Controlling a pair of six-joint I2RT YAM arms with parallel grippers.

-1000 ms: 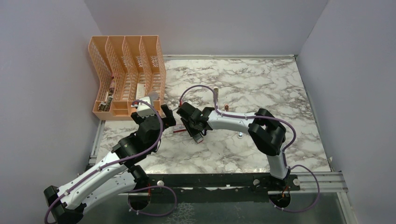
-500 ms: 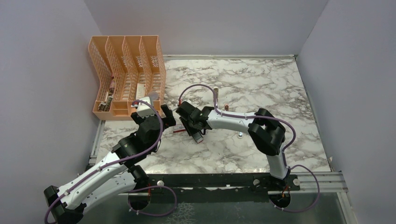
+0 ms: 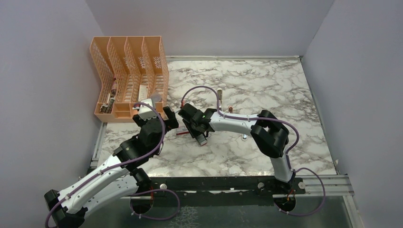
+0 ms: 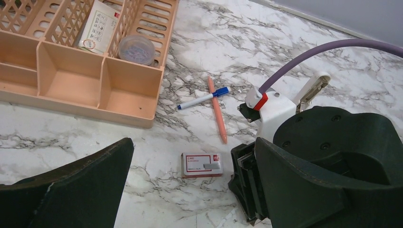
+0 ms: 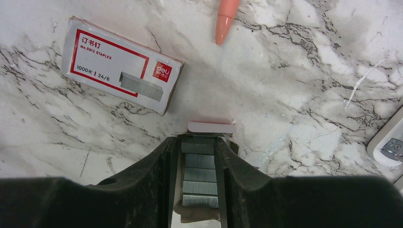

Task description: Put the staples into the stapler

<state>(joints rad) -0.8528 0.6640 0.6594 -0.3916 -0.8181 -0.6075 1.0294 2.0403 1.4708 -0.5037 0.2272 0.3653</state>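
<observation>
The staples [image 5: 199,175] are a grey block of strips lying in a beige cardboard tray. My right gripper [image 5: 199,140] points down at the table, its black fingers [image 5: 161,161] pressed against both long sides of the block. Their red-and-white box [image 5: 121,64] lies shut just up and left; it also shows as the box [image 4: 202,164] and the box [image 3: 182,132]. The white stapler [image 5: 387,142] is at the right edge, and the stapler [image 4: 312,87] peeks out behind the right wrist. My left gripper [image 4: 192,149] hovers wide open, with nothing between its fingers. From above, the right gripper [image 3: 194,129] sits beside the left gripper [image 3: 156,115].
A short pink block [image 5: 211,127] lies right at the right fingertips. An orange pen [image 4: 216,110] crosses a blue-capped pen [image 4: 202,98] beyond the box. The peach desk organiser [image 3: 128,76] stands at the back left, with a round tub [image 4: 136,49] and a card inside.
The right gripper has edged slightly left beside the box and its jaws have narrowed on the staple block. The left arm has stayed still and open.
</observation>
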